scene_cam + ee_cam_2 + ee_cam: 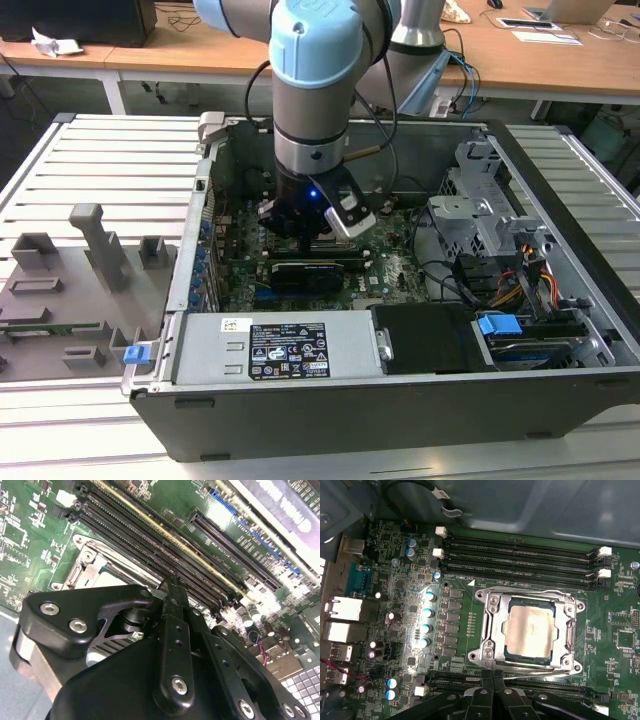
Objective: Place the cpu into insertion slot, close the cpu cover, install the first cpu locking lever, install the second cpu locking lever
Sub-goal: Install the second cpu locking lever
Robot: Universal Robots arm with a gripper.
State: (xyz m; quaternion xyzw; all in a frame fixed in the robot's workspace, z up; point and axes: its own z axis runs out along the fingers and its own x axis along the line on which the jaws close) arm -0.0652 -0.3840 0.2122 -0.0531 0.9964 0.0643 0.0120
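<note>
Exterior view. The arm reaches down into the open case, and its gripper hangs low over the board, toward the exterior view's left of the drive cage. The socket lies under the wrist. A grey fixture tray stands outside the case at the exterior view's left.

Second wrist view. The gripper has its fingers pressed together into one narrow black tip, pinching nothing. The tip stands at the edge of the silvery socket frame, just beside the long black memory slots.

First wrist view. The cpu is seated flat in the insertion slot, its pale top square to the surround. The cpu cover is down around it, with the chip showing through the cut-out. A thin lever runs along the socket edge nearest the gripper, whose closed tip sits just beside that wire; contact cannot be judged. A second wire lies along the far edge. Whether either is hooked cannot be told.

Procedure note. The step in hand appears to be a locking lever. Bear on the wire alone, clear of the memory slots, and press steadily until it passes under its hook.
</note>
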